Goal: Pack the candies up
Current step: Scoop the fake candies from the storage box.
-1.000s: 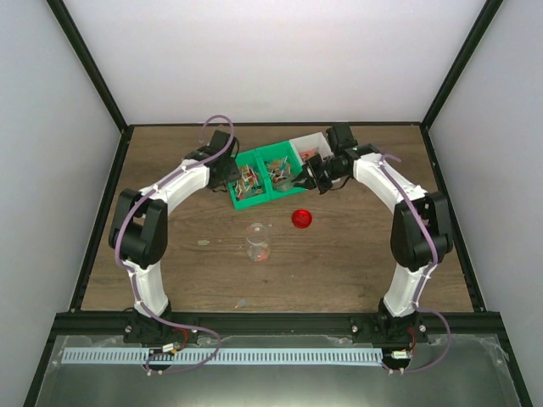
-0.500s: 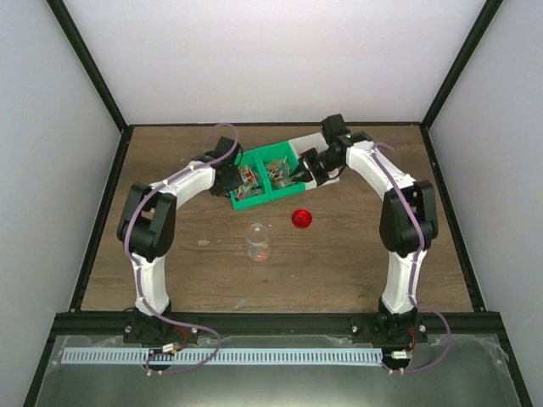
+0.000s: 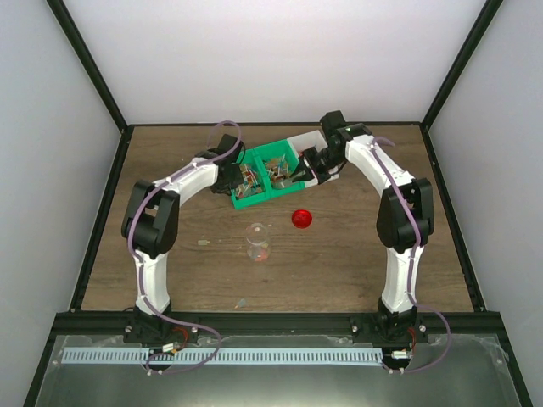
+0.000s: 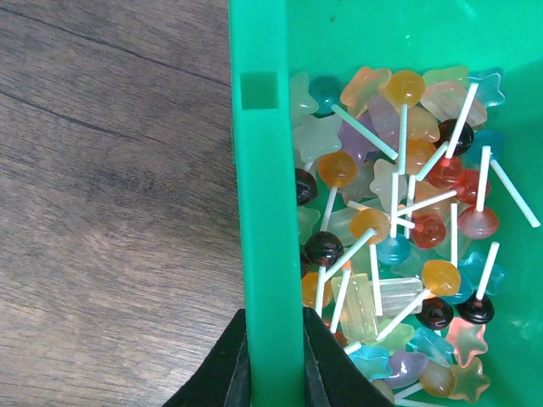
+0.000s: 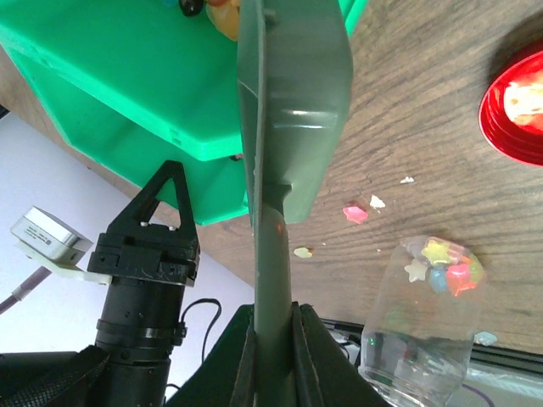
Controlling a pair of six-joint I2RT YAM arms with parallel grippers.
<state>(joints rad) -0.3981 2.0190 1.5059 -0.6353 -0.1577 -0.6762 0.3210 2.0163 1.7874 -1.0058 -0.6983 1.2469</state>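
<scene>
Candies [image 4: 399,212] fill a green bin [image 4: 265,195], its wall clamped in the left gripper [image 4: 273,360]. Right gripper [image 5: 273,339] is clamped on a scoop [image 5: 288,119] handle. A few more sit in the jar [image 3: 257,242], at six o'clock from the bin.

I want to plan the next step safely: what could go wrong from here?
1. The left gripper is shut on the thin wall of the green bin; a pull could tilt it and spill the candies.
2. The right gripper holds the scoop by its narrow handle; loaded, it might twist.
3. Stray sweets already lie on the table beside the jar; more may miss it.
</scene>
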